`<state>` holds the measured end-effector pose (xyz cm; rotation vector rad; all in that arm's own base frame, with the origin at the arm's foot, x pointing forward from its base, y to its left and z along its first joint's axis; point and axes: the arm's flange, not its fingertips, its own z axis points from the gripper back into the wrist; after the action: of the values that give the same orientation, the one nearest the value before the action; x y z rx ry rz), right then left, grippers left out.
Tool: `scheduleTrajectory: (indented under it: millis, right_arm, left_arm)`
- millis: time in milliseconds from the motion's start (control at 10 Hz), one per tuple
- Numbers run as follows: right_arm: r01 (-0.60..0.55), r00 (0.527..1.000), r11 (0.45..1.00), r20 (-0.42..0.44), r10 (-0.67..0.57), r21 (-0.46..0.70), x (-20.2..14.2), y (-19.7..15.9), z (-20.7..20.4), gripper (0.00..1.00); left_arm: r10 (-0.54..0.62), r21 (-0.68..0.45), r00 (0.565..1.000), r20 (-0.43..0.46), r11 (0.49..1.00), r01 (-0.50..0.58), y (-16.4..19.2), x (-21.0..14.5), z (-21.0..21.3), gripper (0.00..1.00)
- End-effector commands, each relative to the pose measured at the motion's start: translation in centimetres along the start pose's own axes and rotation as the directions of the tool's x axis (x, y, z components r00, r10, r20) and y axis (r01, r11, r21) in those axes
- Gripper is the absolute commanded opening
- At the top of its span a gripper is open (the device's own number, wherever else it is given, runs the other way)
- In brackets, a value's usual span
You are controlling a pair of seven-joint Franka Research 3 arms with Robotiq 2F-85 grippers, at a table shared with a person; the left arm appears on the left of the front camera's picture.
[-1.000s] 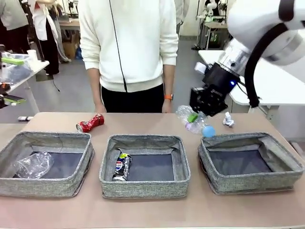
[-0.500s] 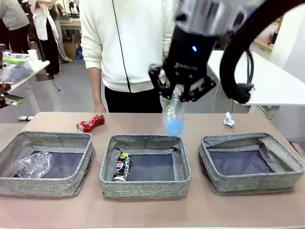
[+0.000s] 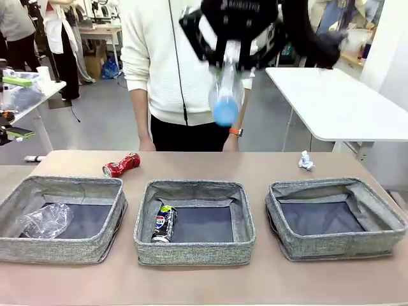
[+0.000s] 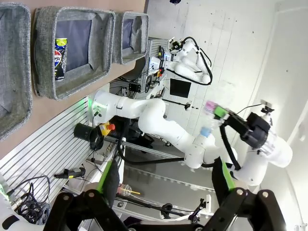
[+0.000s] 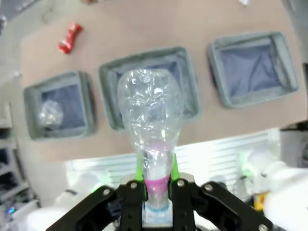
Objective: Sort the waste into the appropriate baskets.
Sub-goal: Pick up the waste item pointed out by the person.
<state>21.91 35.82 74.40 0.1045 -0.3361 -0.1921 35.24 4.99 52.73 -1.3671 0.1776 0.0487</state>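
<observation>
carrying the clear bottle (image 3: 224,95), clamped in the right gripper (image 3: 231,39), at 12 o'clock high above the middle basket (image 3: 191,186); left gripper (image 4: 166,175) stands apart. next likely calls for swinging to the 8 o'clock basket (image 3: 64,183) holding the plastic cup (image 3: 44,221).

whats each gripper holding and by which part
Right gripper: the bottle, pinched at its narrow end, at the pink band. Left gripper: open, holding nothing.
</observation>
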Motion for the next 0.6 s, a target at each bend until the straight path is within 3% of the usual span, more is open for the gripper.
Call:
scheduleTrajectory:
  millis: [0,200,500]
  right_arm:
    - [0.047,0.997,0.999,0.062,-0.049,0.026,0.8,2.4,2.4,0.20]
    - [0.038,0.997,0.999,0.070,-0.039,0.024,1.2,3.8,4.1,0.20]
    - [-0.006,1.000,1.000,0.003,0.006,0.001,0.7,5.2,3.7,0.20]
  left_arm:
    - [-0.019,-0.017,1.000,-0.004,1.000,0.019,-0.2,0.0,0.1,1.00]
    - [-0.019,-0.017,1.000,-0.004,1.000,0.019,-0.2,0.0,0.1,1.00]
    - [-0.019,-0.017,1.000,-0.004,1.000,0.019,-0.2,0.0,0.1,1.00]
